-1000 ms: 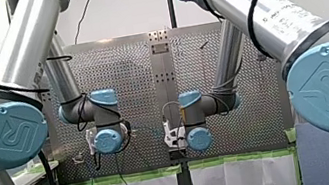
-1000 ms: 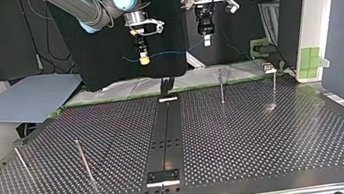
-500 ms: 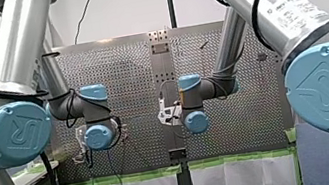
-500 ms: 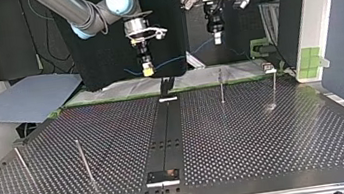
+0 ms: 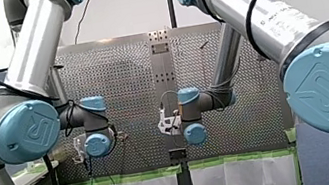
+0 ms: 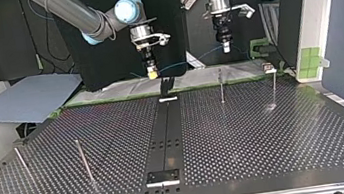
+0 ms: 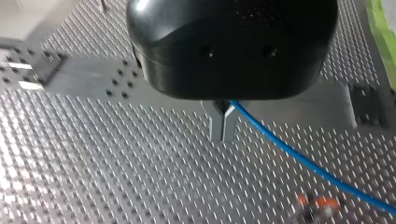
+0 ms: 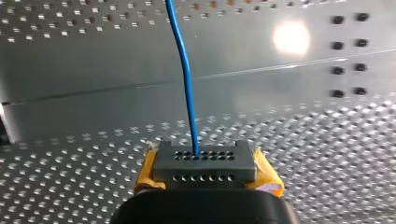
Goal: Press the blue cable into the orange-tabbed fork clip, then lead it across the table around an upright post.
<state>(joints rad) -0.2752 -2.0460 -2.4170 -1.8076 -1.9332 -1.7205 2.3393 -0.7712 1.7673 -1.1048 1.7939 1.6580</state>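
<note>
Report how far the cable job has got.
Done: my left gripper and my right gripper are both shut on the blue cable. In hand: the cable is strung between them above the table. Left: seating it in the orange-tabbed clip, which it only passes, then rounding an upright post.

**Tabletop, strip and sheet**

A perforated tabletop [image 6: 266,135] fills the top view. A dark strip [image 6: 166,128] runs down its middle, near edge to far, with a small black plate [image 6: 163,177] at its near end. Off the far left corner lies a grey-blue sheet [image 6: 29,98]. Green tape [image 6: 312,58] patches a white panel [image 6: 322,6] at right.
</note>
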